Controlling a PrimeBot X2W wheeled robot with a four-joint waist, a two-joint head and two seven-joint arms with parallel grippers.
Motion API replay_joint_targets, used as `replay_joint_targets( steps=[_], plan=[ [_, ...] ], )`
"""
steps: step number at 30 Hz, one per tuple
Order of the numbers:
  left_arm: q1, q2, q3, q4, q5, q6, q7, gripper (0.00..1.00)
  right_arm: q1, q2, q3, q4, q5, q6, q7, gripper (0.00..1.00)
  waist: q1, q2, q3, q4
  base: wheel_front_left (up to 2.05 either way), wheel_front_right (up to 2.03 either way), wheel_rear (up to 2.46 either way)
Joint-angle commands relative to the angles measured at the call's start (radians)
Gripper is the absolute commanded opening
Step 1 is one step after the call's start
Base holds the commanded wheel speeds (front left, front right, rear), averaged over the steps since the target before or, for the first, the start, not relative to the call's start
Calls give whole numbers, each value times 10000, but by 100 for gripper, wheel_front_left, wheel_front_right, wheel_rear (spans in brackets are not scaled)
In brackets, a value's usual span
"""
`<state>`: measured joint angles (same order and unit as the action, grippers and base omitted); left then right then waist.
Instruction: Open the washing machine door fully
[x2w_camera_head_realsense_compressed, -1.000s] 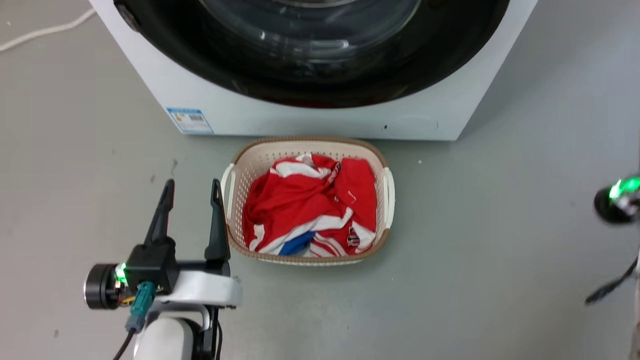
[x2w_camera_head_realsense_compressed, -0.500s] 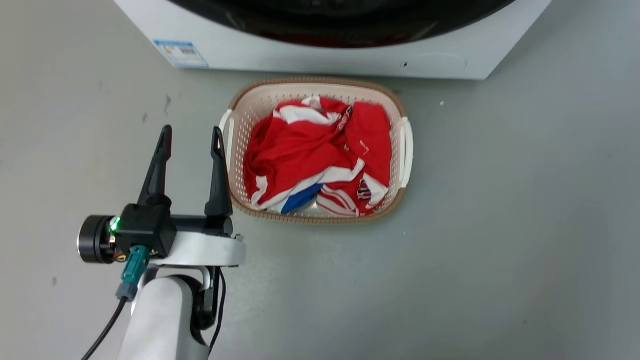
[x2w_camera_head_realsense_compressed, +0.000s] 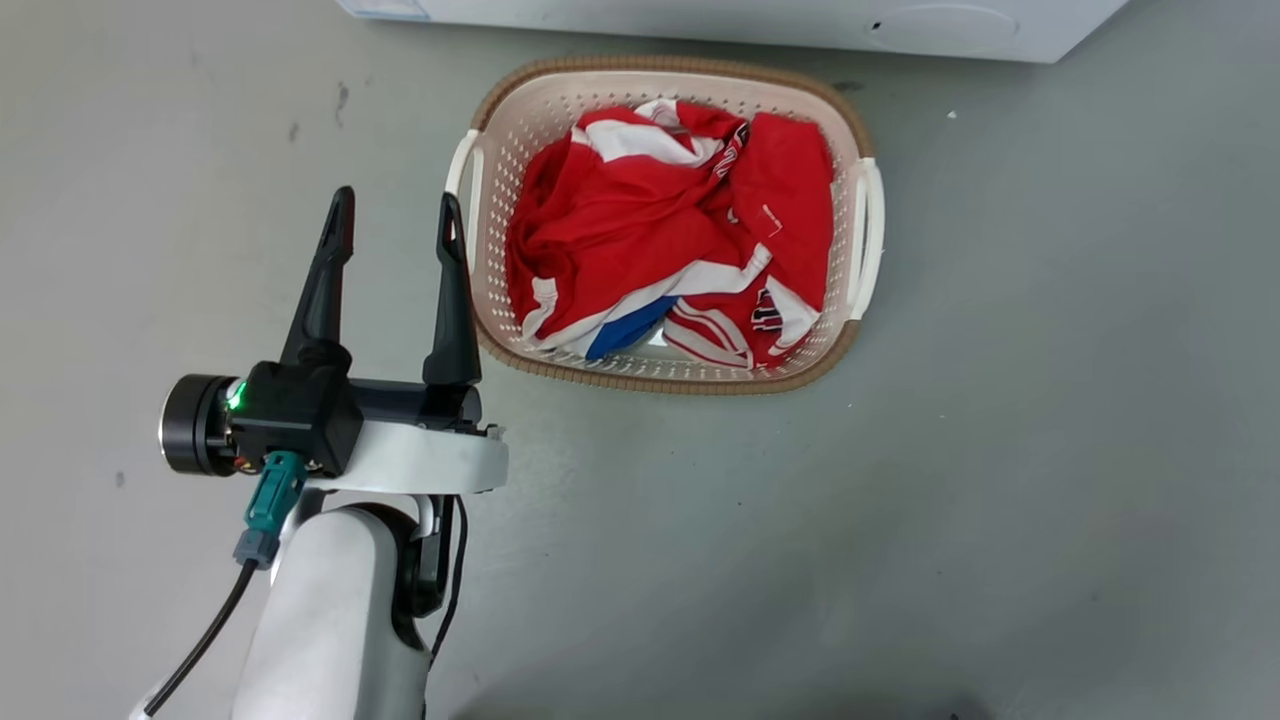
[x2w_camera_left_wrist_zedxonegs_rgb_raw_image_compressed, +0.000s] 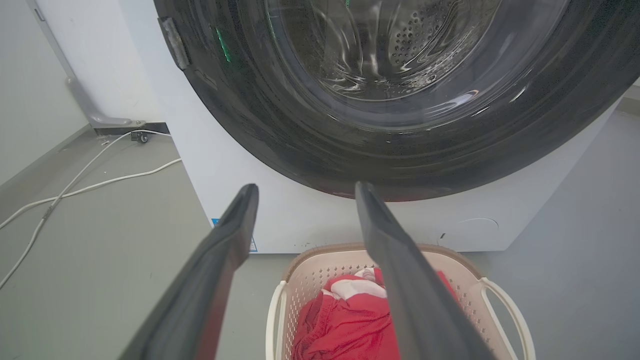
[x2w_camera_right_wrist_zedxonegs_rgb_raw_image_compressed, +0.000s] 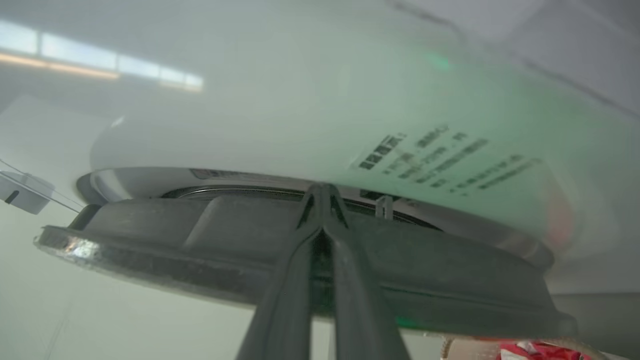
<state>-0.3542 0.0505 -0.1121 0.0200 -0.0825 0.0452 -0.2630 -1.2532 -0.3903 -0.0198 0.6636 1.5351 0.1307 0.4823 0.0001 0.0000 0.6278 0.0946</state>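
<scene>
Two grippers, one at the door's edge

Holds the left gripper (x2w_camera_head_realsense_compressed: 397, 200) high over the grey floor (x2w_camera_head_realsense_compressed: 950, 520), fingers spread wide with nothing between them, well above the left handle of a pale laundry basket (x2w_camera_head_realsense_compressed: 680, 68). Finds red, white and blue clothes (x2w_camera_head_realsense_compressed: 650, 220) heaped in that basket, set right in front of the washing machine (x2w_camera_left_wrist_zedxonegs_rgb_raw_image_compressed: 300, 225). Looks along the left fingers at the washing machine door (x2w_camera_left_wrist_zedxonegs_rgb_raw_image_compressed: 260, 130): broad glossy black rim, clear domed glass at centre, nearly as wide as the white front (white cable (x2w_camera_left_wrist_zedxonegs_rgb_raw_image_compressed: 90, 187) trailing on the floor to one side). Presses the right gripper (x2w_camera_right_wrist_zedxonegs_rgb_raw_image_compressed: 320, 190) fingers together, tips touching, reaching across the door's dark edge into the narrow gap between door and machine front. Cannot judge any pinch between those tips, nor the width of the door's opening.
</scene>
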Motion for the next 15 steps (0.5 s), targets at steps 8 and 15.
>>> replay_joint_targets(
  steps=[8,15],
  plan=[
    [-213,-5,-158,-3,-135,113,-28,100,-660,-40,603,454,-424,2,794,0,-1,0,255,216,0,0,0],
    [-188,-5,-81,77,-135,112,-28,100,-197,243,981,-20,-310,15,1619,0,-1,0,155,122,0,0,0]
  ],
)
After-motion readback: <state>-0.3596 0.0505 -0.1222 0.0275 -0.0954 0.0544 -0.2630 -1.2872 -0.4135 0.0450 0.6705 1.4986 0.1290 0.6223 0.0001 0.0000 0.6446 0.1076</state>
